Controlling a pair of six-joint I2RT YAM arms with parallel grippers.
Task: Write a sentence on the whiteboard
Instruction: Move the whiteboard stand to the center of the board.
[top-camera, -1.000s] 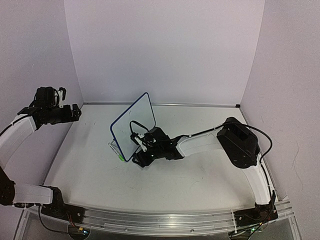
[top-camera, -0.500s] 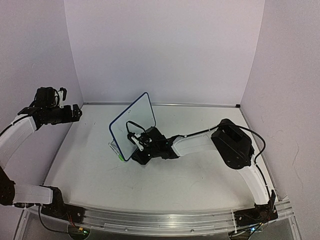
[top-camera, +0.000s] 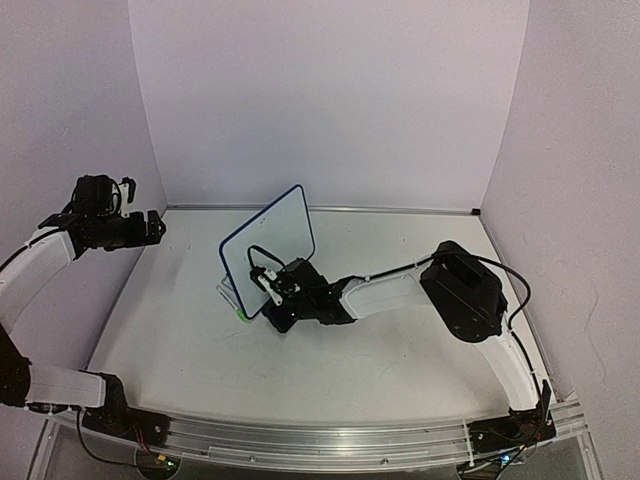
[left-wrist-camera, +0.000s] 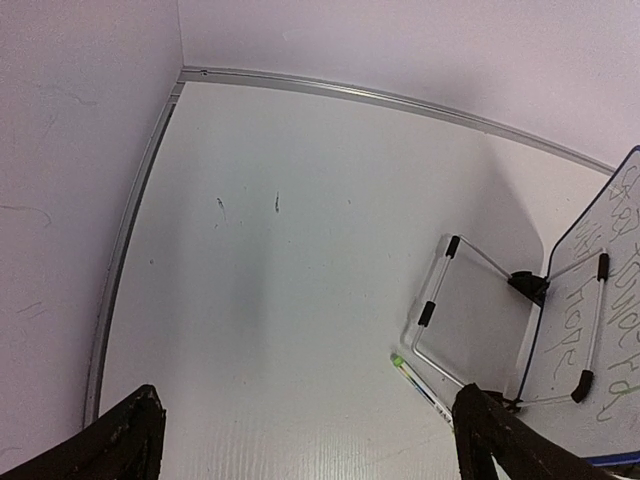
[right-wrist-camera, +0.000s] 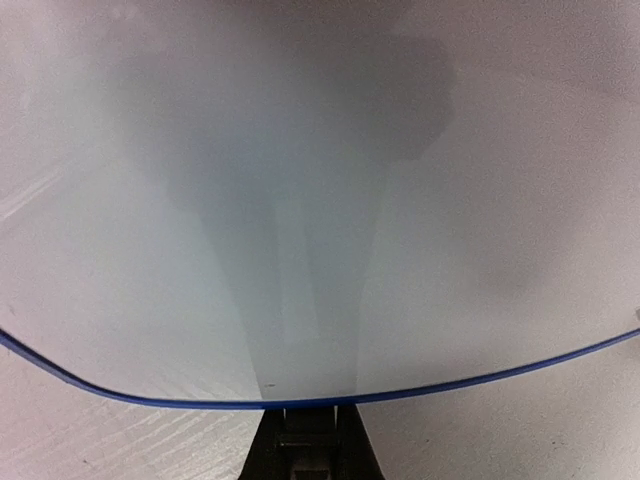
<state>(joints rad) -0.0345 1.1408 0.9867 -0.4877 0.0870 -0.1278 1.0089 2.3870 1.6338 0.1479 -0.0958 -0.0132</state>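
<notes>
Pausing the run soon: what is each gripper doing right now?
Left gripper: open, empty.
Right gripper: shut at the whiteboard lower edge; whether it grips anything cannot be told.

A white table (top-camera: 400, 370) carries a whiteboard (top-camera: 268, 250) propped on its stand, a green-capped marker (left-wrist-camera: 421, 384) lying just beside the whiteboard's base.

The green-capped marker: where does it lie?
In the left wrist view, lower right, the marker lies on the table beside the wire stand of the whiteboard.

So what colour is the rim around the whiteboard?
Dark blue; the whiteboard rim shows best in the right wrist view.
</notes>
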